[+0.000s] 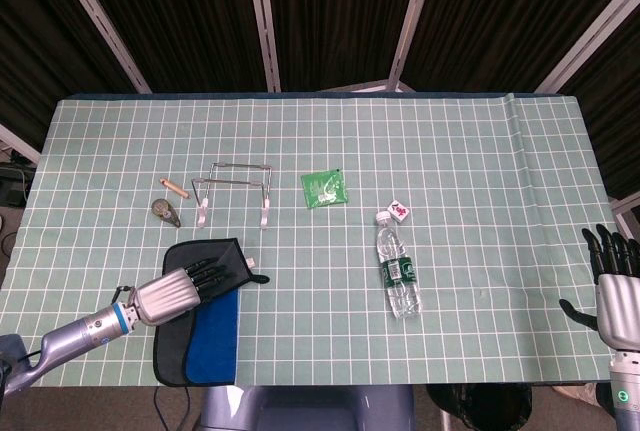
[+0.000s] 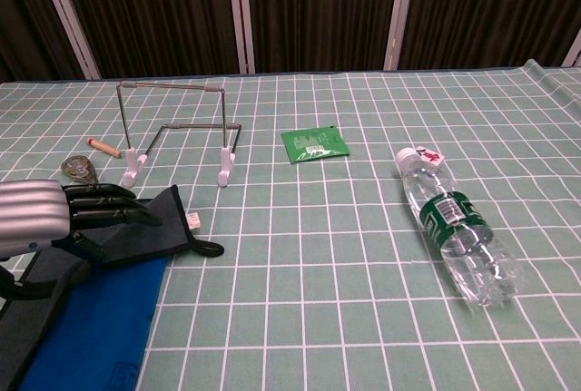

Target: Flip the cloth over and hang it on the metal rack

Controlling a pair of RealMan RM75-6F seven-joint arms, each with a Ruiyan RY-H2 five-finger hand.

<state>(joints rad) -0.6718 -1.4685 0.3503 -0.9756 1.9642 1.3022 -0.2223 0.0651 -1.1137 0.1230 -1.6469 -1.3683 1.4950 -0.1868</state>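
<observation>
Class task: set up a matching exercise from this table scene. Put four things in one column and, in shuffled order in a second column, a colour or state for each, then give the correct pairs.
Things:
1. cloth
2. bottle
3. rack
4. packet

Colour or state:
A. green, lying flat
B. standing with nothing hung on it
C. partly folded over, blue side showing, held by the left hand
D. clear, lying on its side

Pairs: 1-C, 2-D, 3-B, 4-A

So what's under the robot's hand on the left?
The black cloth: the left hand lies on a folded-over part of it. Beside the fold, the blue side shows. Whatever lies beneath the fold is covered.
</observation>
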